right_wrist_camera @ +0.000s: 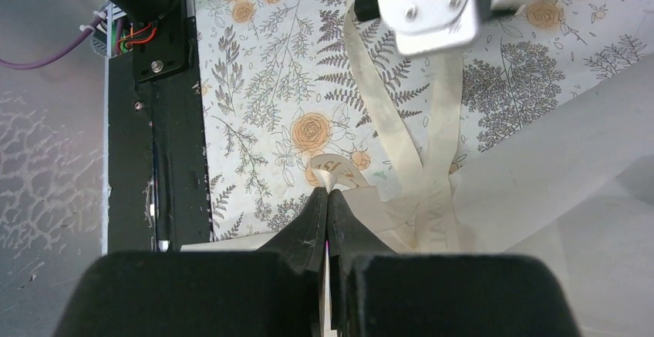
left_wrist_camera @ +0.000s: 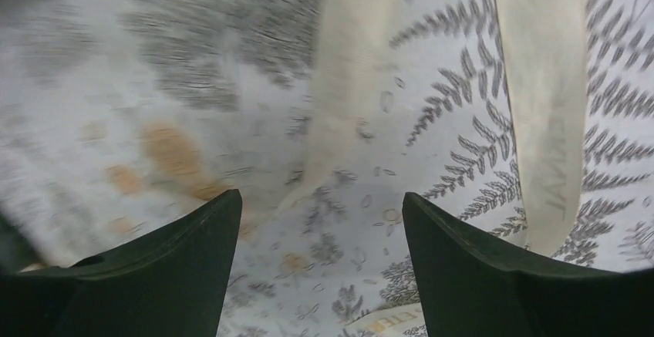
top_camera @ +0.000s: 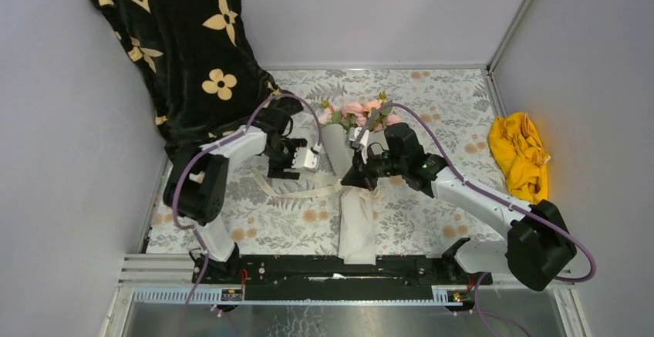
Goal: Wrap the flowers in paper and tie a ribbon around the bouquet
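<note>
R jaws clenched on ribbon (right_wrist_camera: 385,125) at bouquet (top_camera: 356,225) waist; L jaws released above loose tail. L should regrasp tail, pull snug vs R.

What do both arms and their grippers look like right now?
The left arm and right arm have white links and bulky black joints; a purple cable runs along each. The left gripper and right gripper have dark, tapered wedge fingers. A small green light glows on the right arm.
</note>
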{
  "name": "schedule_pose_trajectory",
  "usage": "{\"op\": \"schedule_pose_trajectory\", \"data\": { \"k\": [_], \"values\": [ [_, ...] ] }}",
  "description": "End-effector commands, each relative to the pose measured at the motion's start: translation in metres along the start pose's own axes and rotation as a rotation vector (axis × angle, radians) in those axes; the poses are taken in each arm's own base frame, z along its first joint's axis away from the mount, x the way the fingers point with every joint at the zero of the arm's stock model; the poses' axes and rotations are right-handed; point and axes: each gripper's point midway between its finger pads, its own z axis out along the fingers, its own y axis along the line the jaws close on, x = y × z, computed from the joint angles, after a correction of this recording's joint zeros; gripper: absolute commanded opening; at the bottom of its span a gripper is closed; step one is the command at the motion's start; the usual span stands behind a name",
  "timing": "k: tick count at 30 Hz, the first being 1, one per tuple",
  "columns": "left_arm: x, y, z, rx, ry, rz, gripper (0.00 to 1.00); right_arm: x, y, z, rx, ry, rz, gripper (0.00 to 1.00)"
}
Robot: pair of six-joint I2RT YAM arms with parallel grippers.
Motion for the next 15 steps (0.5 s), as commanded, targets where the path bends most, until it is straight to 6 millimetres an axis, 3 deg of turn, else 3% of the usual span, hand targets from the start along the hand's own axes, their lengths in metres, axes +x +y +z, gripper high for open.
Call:
{"op": "schedule_pose_trajectory", "data": {
  "k": [1,4,9,13,15],
  "values": [
    [0.033,0.0,0.012,0.106,0.124,0.167,0.83,-0.013,-0.002,-0.003,0.014,-0.042,-0.046,0.0],
    [0.038,0.015,0.022,0.086,0.126,0.181,0.83,-0.012,-0.001,-0.007,0.02,-0.045,-0.054,0.0],
    [0.04,0.016,0.032,0.083,0.112,0.192,0.75,-0.012,0.0,-0.009,0.028,-0.045,-0.054,0.0],
    [0.043,-0.005,0.033,0.141,0.103,0.236,0.41,-0.013,-0.002,-0.008,0.03,-0.041,-0.052,0.0],
    [0.045,-0.016,0.032,0.166,0.108,0.258,0.18,-0.014,-0.003,-0.007,0.03,-0.041,-0.052,0.0]
  ]
}}
